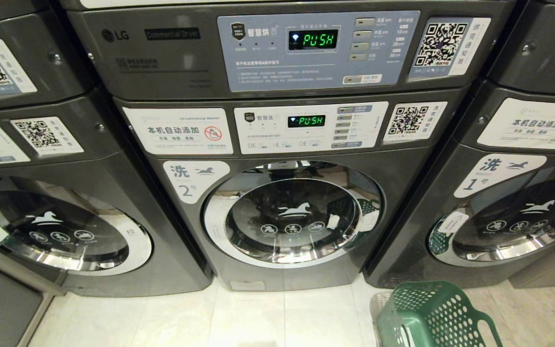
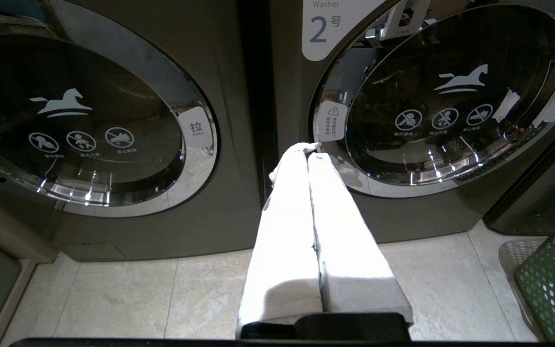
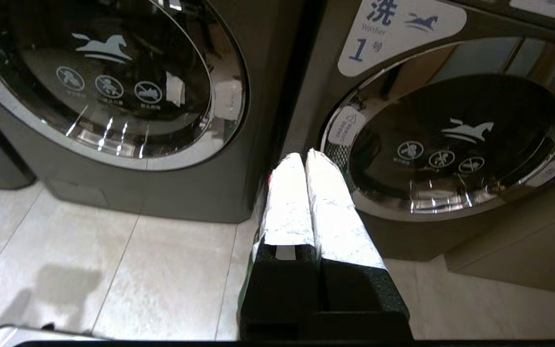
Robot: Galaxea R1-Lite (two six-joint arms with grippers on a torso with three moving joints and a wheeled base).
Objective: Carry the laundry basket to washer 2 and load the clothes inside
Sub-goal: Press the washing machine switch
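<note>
Head view: green perforated plastic laundry basket (image 1: 434, 315) on floor tiles, contents hidden; neither arm visible.
Wrist views: left gripper (image 2: 309, 149) and right gripper (image 3: 304, 159) pressed closed, empty.

All views near washer 2 (image 1: 287, 212)

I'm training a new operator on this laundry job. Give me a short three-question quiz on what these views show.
1. True or false: the door of washer 2 is shut.
2. Where does the laundry basket stand? A) on the floor in front of washer 1 B) inside washer 2 C) on top of the dryer
3. Fill in: the left gripper and the right gripper are both ____.

Key: 1 true; 2 A; 3 shut
</note>
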